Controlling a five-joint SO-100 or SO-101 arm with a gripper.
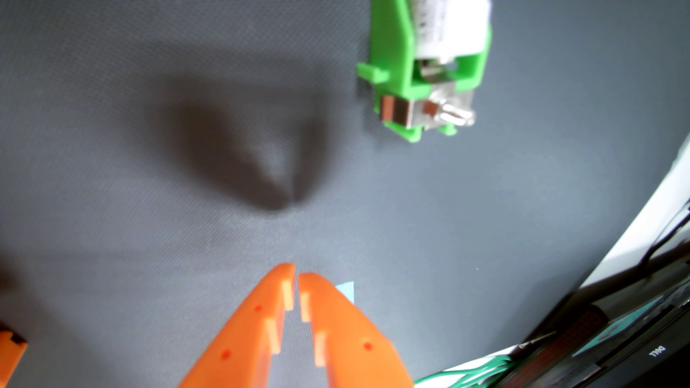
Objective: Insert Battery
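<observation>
Claw [297, 274] tips nearly touching, empty, above grey mat [149, 242].

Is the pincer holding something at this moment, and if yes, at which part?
Nothing is held. The orange pincer has its tips nearly together with only grey mat between them. The white battery sits apart in the green holder.

A dark grey woven mat [149, 93] meets a white table edge [634, 238] at right.
</observation>
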